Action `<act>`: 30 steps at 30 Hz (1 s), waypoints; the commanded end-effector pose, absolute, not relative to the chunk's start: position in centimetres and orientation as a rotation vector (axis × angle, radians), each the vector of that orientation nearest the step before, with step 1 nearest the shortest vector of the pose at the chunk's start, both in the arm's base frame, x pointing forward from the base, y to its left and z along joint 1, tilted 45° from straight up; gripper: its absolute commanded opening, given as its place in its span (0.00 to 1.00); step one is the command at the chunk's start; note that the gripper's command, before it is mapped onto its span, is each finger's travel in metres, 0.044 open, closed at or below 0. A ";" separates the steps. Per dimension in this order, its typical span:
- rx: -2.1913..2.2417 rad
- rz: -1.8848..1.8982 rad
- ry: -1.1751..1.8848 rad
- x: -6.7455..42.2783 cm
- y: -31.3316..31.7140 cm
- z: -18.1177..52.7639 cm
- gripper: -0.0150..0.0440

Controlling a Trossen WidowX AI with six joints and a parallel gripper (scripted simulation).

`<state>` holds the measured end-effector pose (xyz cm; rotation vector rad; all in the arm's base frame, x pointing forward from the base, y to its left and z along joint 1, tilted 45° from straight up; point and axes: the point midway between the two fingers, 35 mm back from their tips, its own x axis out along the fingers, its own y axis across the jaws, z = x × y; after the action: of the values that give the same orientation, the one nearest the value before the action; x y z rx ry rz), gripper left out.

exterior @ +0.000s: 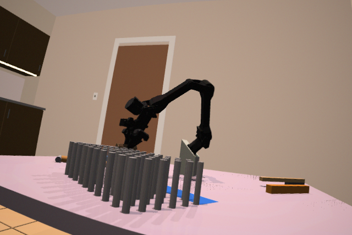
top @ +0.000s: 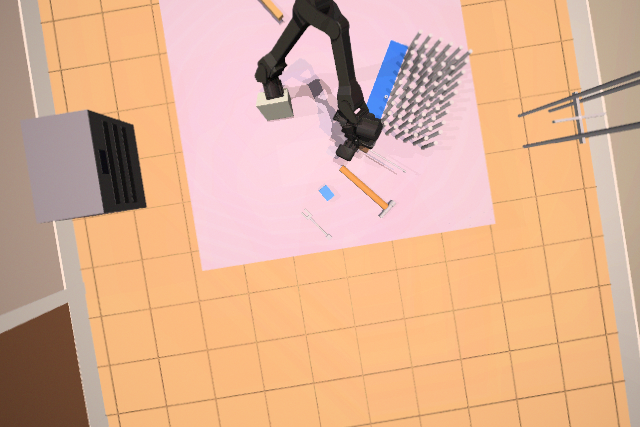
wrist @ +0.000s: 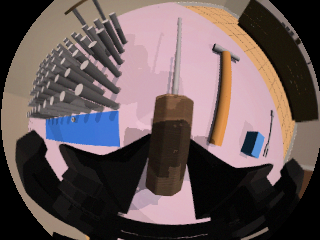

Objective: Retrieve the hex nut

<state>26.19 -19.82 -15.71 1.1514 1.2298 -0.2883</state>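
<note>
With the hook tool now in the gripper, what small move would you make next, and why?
Probably lower the tool onto the mat and let go, as the nut already lies on the blue strip: the gripper grips the brown-handled hook tool, and its rod points past the field's corner, alongside it, not down a lane.

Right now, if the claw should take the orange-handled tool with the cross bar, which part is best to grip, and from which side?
Grip the orange handle near its middle, coming straight down from above, fingers across its width. It lies flat on the mat, long and slim. The claw must first release its brown-handled rod.
</note>
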 end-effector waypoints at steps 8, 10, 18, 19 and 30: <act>1.154 -0.287 1.225 26.4 -19.0 -16.6 0.25; 1.155 -0.287 1.225 26.4 -18.8 -16.7 0.25; 1.155 -0.286 1.225 26.5 -18.2 -17.3 0.25; 1.155 -0.286 1.225 26.5 -18.1 -17.4 0.25; 1.156 -0.285 1.224 26.5 -17.2 -18.1 0.25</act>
<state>26.46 -17.46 -17.92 1.1529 1.2289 -0.2866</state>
